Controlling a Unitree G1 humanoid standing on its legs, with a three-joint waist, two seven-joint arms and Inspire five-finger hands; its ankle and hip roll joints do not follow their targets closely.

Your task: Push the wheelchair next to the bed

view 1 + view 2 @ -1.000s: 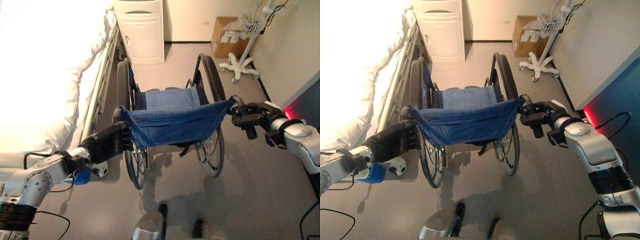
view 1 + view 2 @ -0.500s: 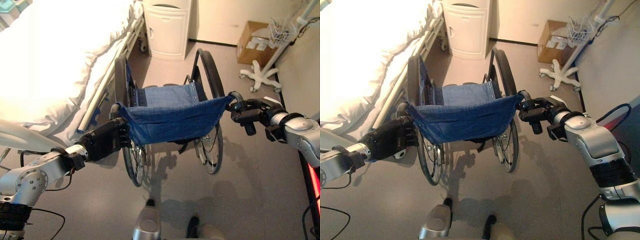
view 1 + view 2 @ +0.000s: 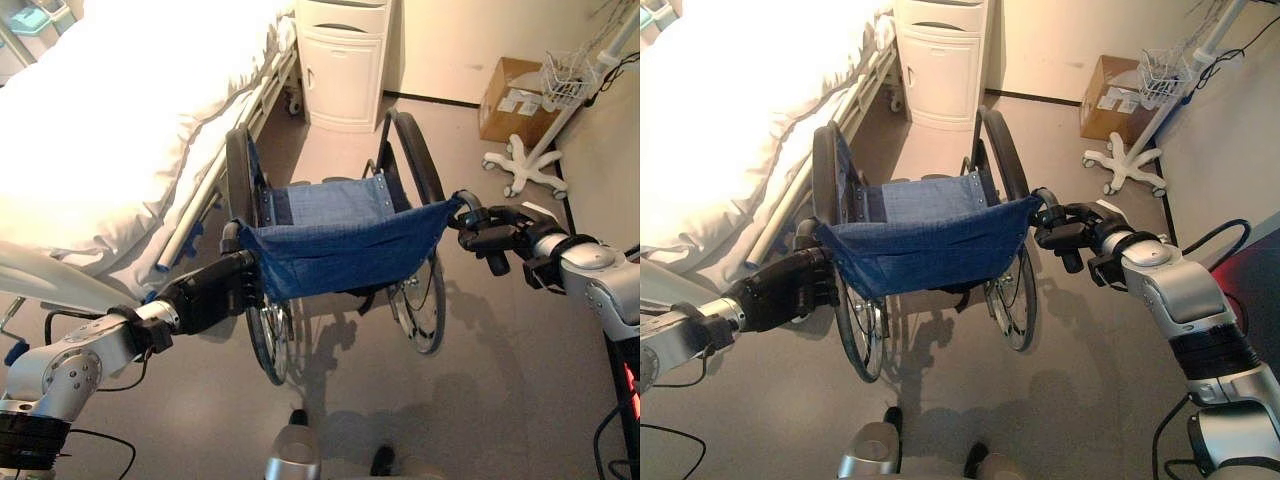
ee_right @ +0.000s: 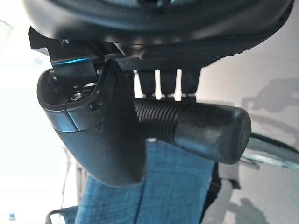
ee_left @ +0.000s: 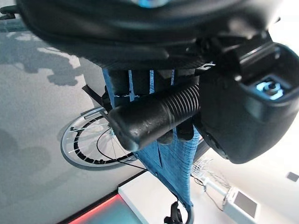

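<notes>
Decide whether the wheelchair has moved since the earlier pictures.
Yes: judged against the white cabinet, the wheelchair has shifted left, closer to the bed.

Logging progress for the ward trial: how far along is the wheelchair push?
Done: both hands grip the push handles, left hand and right hand. In hand: the wheelchair stands on the floor beside the bed. Left: possibly closing the gap to the bed rail.
</notes>
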